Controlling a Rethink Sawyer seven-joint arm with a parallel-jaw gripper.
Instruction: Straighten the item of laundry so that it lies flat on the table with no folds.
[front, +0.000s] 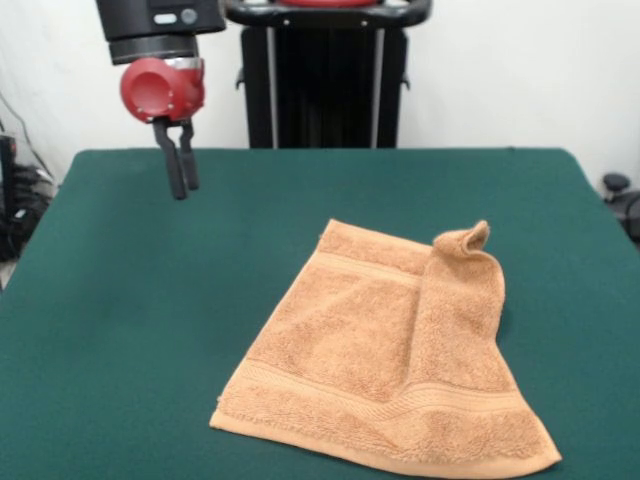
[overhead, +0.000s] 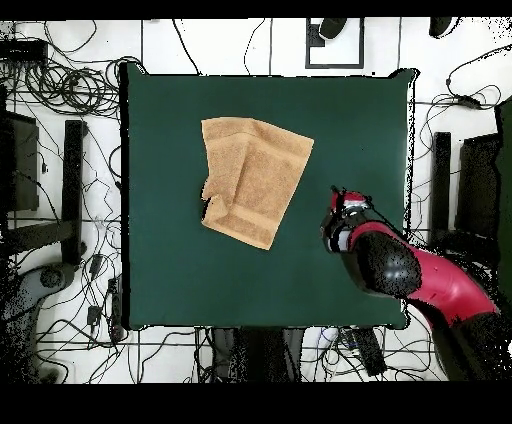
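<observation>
Nearest, the orange-tan towel is lying on the green table, one side strip doubled over onto it. Farther back, the claw is hanging empty, fingers nearly together, well apart. Unfolding that flap likely comes next.

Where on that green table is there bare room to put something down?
Most of the table is bare: the wide stretch beside the towel under the claw, and the far strip behind the towel. Only the towel's own patch is taken.
</observation>
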